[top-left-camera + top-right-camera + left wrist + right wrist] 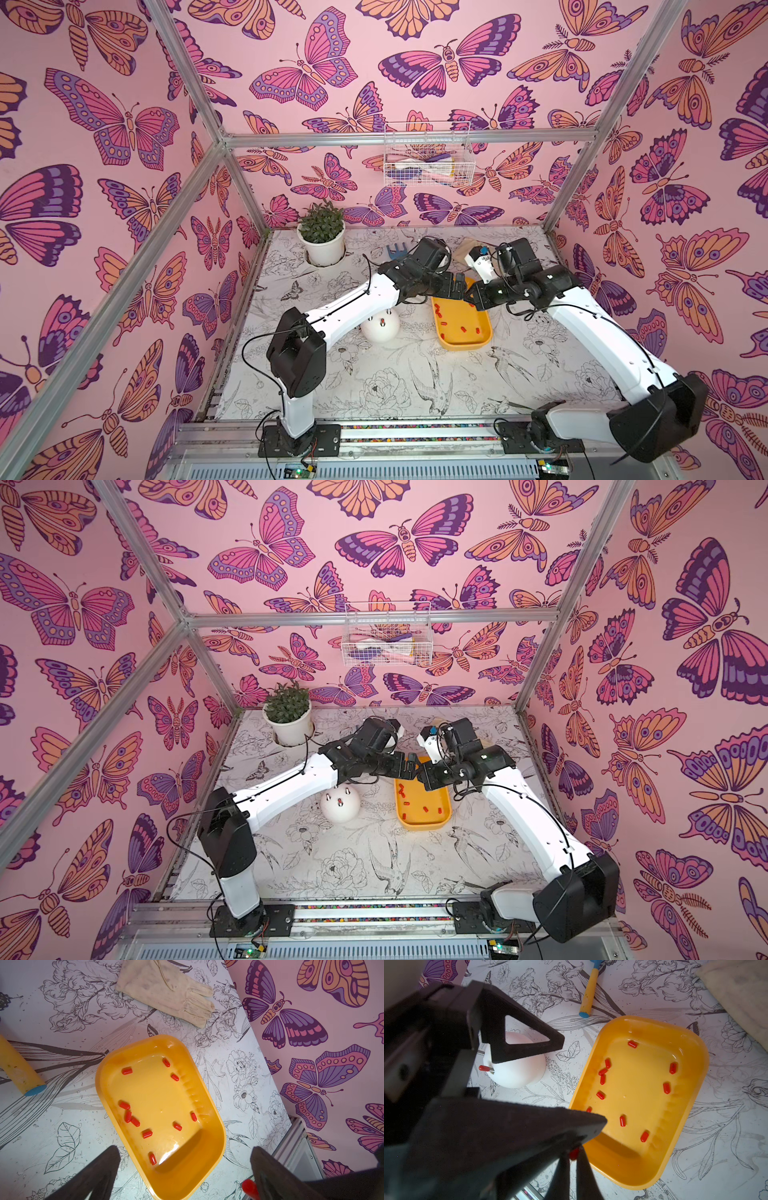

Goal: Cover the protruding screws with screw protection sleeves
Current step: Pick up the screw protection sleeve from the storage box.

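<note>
One sleeve (574, 1153) pinched (right fingers (561, 1176)).

The yellow tray (216, 1136) is glossy moulded plastic, throwing bright glints. The red sleeves (127, 1071) in it look smooth and rubbery, with a soft sheen. The white dome (519, 1076) is smooth and matt; its screws (491, 1070) are grey metal. The glove (166, 991) is coarse, stained cloth. The fingers (95, 1174) of my left gripper (184, 1148) are matt black and grainy.

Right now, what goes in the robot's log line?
left gripper: open over tray; right gripper: shut on red sleeve; dome: one capped stud seen
</note>
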`<state>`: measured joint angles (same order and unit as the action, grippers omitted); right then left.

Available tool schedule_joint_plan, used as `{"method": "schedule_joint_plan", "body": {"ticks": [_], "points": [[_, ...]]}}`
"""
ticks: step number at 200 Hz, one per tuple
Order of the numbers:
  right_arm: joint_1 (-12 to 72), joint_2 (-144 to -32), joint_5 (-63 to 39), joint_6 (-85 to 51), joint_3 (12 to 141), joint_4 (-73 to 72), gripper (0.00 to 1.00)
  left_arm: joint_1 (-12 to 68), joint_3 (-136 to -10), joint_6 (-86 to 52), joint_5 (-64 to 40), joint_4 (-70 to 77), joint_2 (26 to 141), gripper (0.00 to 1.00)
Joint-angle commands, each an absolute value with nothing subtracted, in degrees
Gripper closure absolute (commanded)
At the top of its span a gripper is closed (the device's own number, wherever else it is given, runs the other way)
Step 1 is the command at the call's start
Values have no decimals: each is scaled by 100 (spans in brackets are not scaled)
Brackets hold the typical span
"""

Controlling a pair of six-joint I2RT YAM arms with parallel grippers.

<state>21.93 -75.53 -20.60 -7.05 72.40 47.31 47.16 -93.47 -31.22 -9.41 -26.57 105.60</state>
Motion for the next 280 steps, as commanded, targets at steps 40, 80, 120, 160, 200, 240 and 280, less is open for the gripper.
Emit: {"method": "schedule_joint_plan", "body": {"ticks": [40,80,120,160,200,240,280], "points": [[2132,-7437,-2122,-765,7339,4579,90,4737,-9182,-3128,-890,-2720,10458,0],[2132,-7470,-2160,-756,7337,4579,91,4740,-9219,-3104,-855,-2716,10448,0],[2131,-7480,-2141,-730,7339,4588,92,4741,-9250,-3094,-853,-2708,10446,0],[2125,-7481,-2122,-738,7347,4572,92,4737,-9202,-3120,-861,-2713,10425,0],[2118,-7488,-2150,-760,7345,4545,92,4740,-9107,-3160,-853,-2684,10381,0],[2118,-7497,-2180,-773,7347,4542,92,4744,-9062,-3180,-821,-2672,10345,0],[2118,-7515,-2334,-756,7356,4535,92,4737,-9083,-3130,-719,-2671,10270,0]]}}
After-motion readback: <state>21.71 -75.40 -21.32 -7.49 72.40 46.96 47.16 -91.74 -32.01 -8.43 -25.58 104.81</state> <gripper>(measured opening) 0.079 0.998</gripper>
